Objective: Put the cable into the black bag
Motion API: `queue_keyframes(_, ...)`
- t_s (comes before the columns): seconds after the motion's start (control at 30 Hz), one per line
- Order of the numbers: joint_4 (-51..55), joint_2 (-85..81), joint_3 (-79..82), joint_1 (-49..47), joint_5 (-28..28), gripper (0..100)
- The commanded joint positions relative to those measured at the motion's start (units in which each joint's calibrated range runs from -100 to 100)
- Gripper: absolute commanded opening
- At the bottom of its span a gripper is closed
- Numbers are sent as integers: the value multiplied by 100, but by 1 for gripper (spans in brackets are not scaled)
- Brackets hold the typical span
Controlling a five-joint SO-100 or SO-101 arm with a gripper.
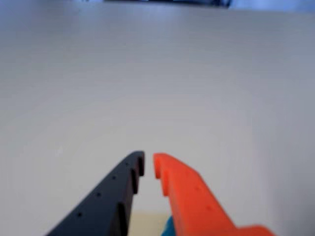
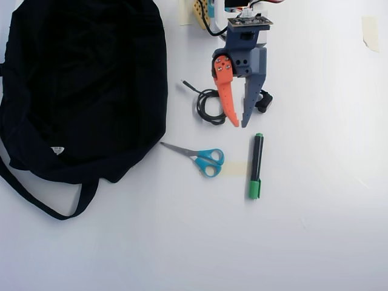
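The black cable (image 2: 206, 107) lies coiled on the white table in the overhead view, just right of the black bag (image 2: 85, 85), with one plug end (image 2: 264, 100) sticking out on the arm's far side. My gripper (image 2: 239, 125) has an orange finger and a dark finger. It hovers over the cable's right edge, pointing down the picture, its tips past the coil. The jaws are almost together with a thin gap and hold nothing. In the wrist view the gripper (image 1: 148, 163) shows table ahead, with a bit of the blue scissors handle and pale tape at the bottom; the cable and bag are out of that view.
Blue-handled scissors (image 2: 203, 159) lie below the cable, and a green marker (image 2: 256, 165) lies to their right beside a pale tape patch (image 2: 237, 168). The bag's strap (image 2: 54, 209) trails at lower left. A tape piece (image 2: 370, 30) is stuck at top right.
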Motion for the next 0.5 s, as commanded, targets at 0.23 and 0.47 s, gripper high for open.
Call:
queue_keyframes(0.23, -137, 1383, -2473, 264, 39, 2)
queue_keyframes(0.47, -310, 1599, -2788, 287, 39, 2)
